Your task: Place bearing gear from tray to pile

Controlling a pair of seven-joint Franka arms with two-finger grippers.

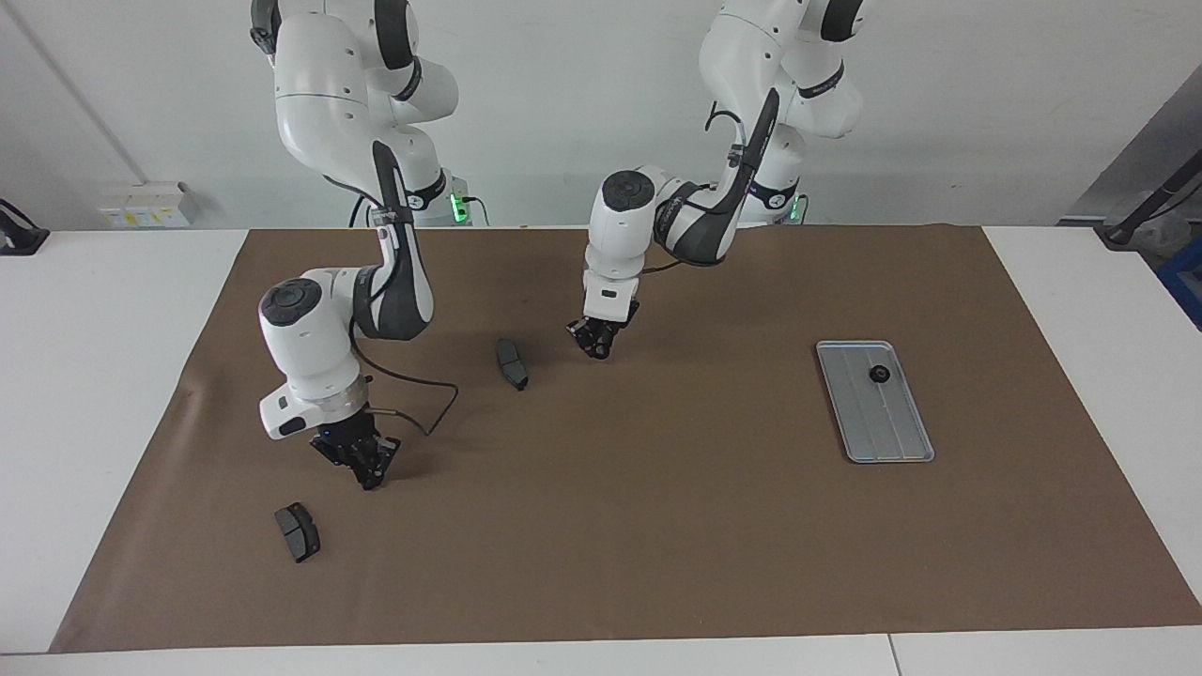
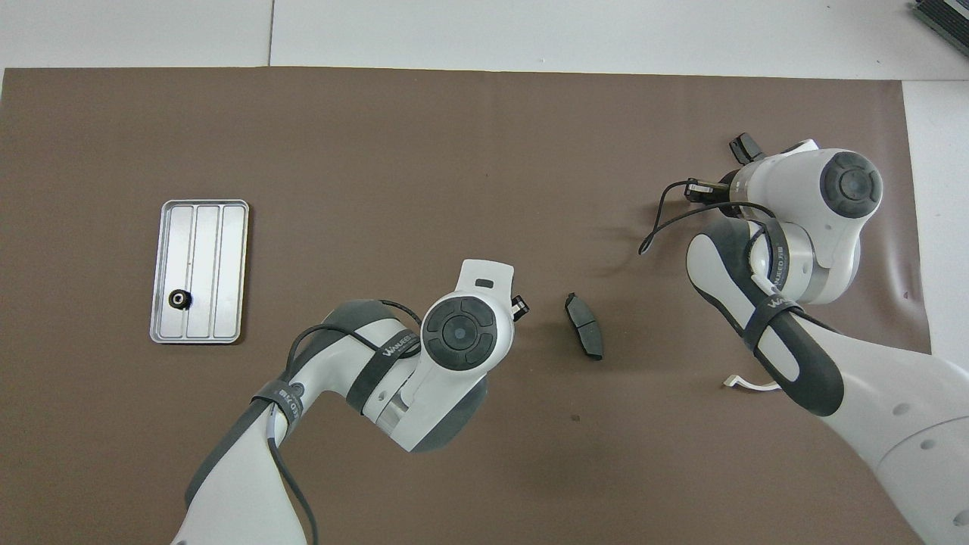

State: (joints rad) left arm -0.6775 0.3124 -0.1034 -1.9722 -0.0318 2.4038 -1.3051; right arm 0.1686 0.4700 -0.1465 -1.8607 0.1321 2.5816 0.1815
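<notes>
The silver-grey tray (image 1: pixel 887 432) (image 2: pixel 199 227) lies on the brown mat toward the left arm's end. One small black bearing gear (image 1: pixel 880 375) (image 2: pixel 179 299) sits in it, at the end nearer the robots. No pile shows in either view. My left gripper (image 1: pixel 596 340) (image 2: pixel 519 306) hangs low over the middle of the mat, well away from the tray and beside a dark brake pad (image 1: pixel 512 363) (image 2: pixel 584 337). My right gripper (image 1: pixel 367 472) is slightly open, low over the mat near a second brake pad (image 1: pixel 298 531) (image 2: pixel 746 147).
The brown mat (image 1: pixel 657 526) covers most of the white table. A white half-ring (image 2: pixel 749 384) peeks out from under the right arm in the overhead view. A loose black cable (image 1: pixel 427 408) hangs from the right wrist.
</notes>
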